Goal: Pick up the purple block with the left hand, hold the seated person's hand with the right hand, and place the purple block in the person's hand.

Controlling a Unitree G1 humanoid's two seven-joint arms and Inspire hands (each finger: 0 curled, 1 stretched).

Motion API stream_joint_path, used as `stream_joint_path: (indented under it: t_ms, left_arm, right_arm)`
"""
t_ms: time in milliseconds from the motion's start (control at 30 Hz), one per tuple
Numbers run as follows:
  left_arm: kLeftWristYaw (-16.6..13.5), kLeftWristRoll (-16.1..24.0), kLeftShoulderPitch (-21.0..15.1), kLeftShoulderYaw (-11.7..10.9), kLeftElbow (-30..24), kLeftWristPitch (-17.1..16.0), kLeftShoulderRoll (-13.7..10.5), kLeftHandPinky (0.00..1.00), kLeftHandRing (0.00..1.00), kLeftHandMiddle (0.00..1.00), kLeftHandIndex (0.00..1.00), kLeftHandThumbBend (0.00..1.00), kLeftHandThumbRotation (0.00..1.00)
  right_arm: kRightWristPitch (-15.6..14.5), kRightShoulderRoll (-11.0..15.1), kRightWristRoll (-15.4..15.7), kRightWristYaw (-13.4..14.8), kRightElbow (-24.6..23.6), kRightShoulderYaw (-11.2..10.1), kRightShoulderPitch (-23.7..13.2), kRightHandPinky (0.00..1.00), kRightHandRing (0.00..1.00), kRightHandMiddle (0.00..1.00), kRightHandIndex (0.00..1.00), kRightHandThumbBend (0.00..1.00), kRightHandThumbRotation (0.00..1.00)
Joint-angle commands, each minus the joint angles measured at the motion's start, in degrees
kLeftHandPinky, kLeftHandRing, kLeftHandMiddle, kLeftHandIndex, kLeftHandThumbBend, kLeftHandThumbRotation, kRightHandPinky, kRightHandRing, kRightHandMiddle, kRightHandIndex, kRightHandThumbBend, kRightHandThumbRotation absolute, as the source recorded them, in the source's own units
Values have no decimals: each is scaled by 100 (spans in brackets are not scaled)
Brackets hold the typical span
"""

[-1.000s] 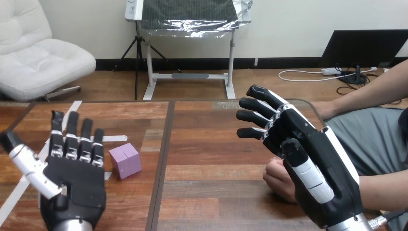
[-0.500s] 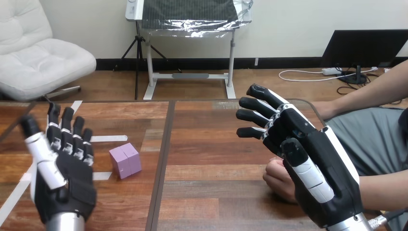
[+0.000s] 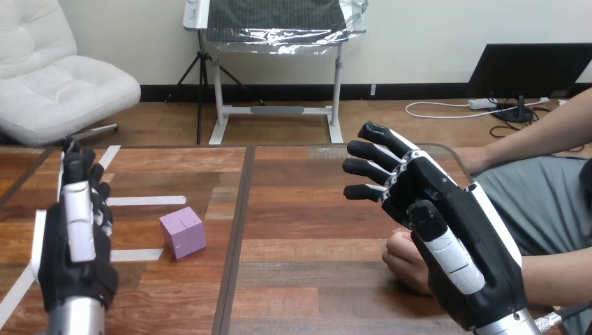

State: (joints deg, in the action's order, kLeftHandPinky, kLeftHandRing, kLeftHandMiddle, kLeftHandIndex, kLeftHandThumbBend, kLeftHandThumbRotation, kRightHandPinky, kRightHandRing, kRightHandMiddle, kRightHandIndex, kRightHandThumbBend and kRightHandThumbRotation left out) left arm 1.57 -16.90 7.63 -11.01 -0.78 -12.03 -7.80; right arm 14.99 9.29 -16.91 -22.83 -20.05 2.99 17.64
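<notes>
Head view, starting at the left hand's fingers (image 3: 78,174): they stand straight and close together, pointing away across the table, and hold nothing. The left hand (image 3: 77,244) is turned edge-on, its narrow side toward the camera, over the table's left part. The small purple cube-shaped block (image 3: 183,232) lies to the right of those fingers, near but apart from them, with bare wood between. It sits flat on the wooden table (image 3: 307,230), turned a little so that one corner faces the near edge. Its colour is a pale lilac, and fine seams cross its top face and run down its sides, as if smaller cubes were joined. Two strips of white tape (image 3: 143,201) lie on the wood by it, one beyond the block and one running up to its lower left side.

Across the table, the right hand's fingers (image 3: 370,150) are spread and only lightly bent, reaching toward the view's left and gripping nothing. The right hand (image 3: 468,244) hovers with its thumb at the near side. The person's hand (image 3: 401,258), curled into a loose fist, sits low just behind that thumb; whether the two touch I cannot tell. The block is well apart from both, on the other side of the dark seam (image 3: 236,230) that runs down the table.
</notes>
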Motion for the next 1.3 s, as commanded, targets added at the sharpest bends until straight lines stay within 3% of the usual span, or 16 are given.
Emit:
stream_joint_path:
  t_ms: [0, 133, 833, 1267]
  left_arm:
    - [-3, 386, -572, -52, 220, -187, -184, 100, 100, 100, 100, 54, 89]
    - [-15, 650, -728, -78, 449, -252, -282, 100, 100, 100, 100, 52, 86]
    - [-166, 1934, -1402, -32, 1477, -76, -883, 100, 100, 100, 100, 68, 78]
    - [-36, 2331, -1812, 80, 2087, -57, -1201, 99, 100, 100, 100, 64, 70]
  right_arm:
    - [58, 26, -6, 0, -79, -88, -367, 74, 84, 86, 87, 85, 73]
    - [55, 23, 2, 8, -75, -89, -377, 75, 84, 86, 87, 85, 72]
    - [13, 19, 25, 44, -119, -89, -401, 75, 83, 85, 87, 87, 73]
    - [5, 15, 6, 47, -130, -90, -392, 75, 83, 86, 87, 88, 73]
